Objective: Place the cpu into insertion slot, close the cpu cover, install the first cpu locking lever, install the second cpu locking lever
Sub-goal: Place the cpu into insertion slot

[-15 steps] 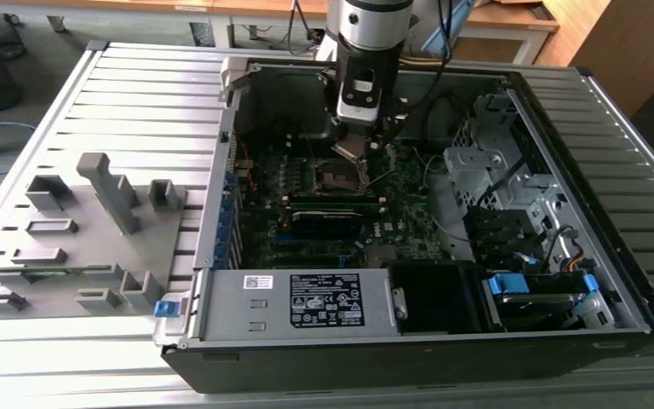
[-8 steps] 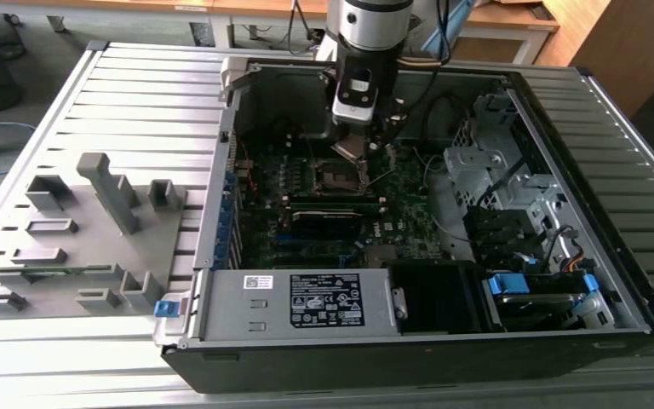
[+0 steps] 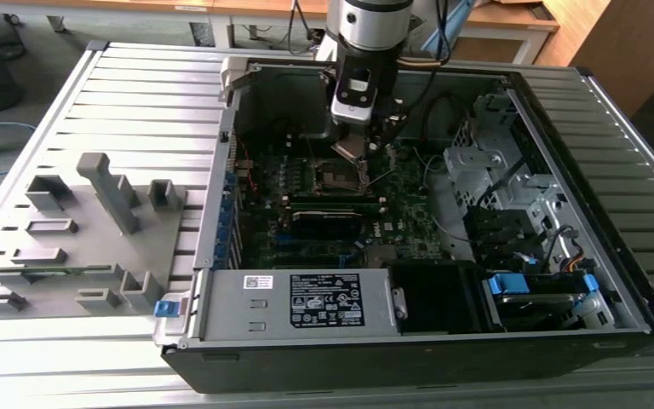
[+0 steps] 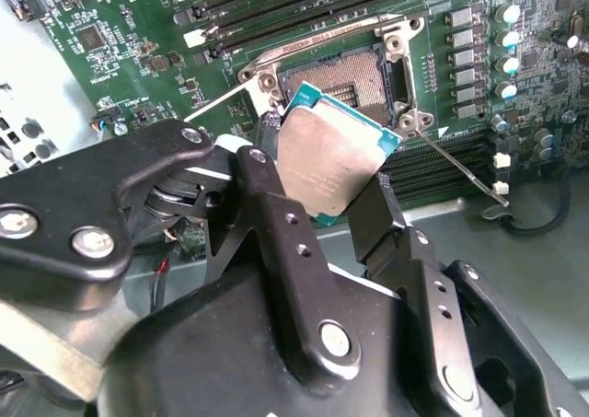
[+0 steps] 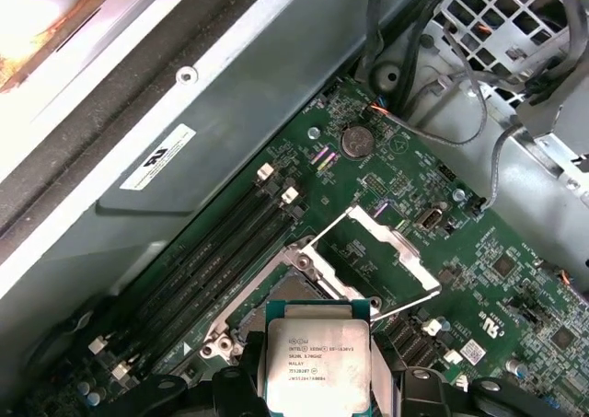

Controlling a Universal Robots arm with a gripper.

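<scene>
My gripper point(image 3: 356, 143) hangs inside the open computer case, just above the insertion slot point(image 3: 344, 175) on the green motherboard. Its black fingers point(image 4: 276, 205) are shut on two opposite edges of the cpu point(image 4: 331, 164), a flat square chip with a silver-grey top and a teal rim. The cpu point(image 5: 317, 362) is held a little above the insertion slot point(image 4: 345, 76) and off to one side, tilted and apart from it. The cpu cover point(image 5: 373, 251) stands swung open beyond the slot. A thin wire locking lever point(image 4: 456, 168) is swung out beside the slot.
Long black memory slots point(image 5: 216, 247) run alongside the socket. The power supply point(image 3: 304, 302) fills the case's near side, and drive cages with cables point(image 3: 520, 213) take up the exterior view's right. A grey fixture tray with upright blocks point(image 3: 77, 230) lies outside the case at the exterior view's left.
</scene>
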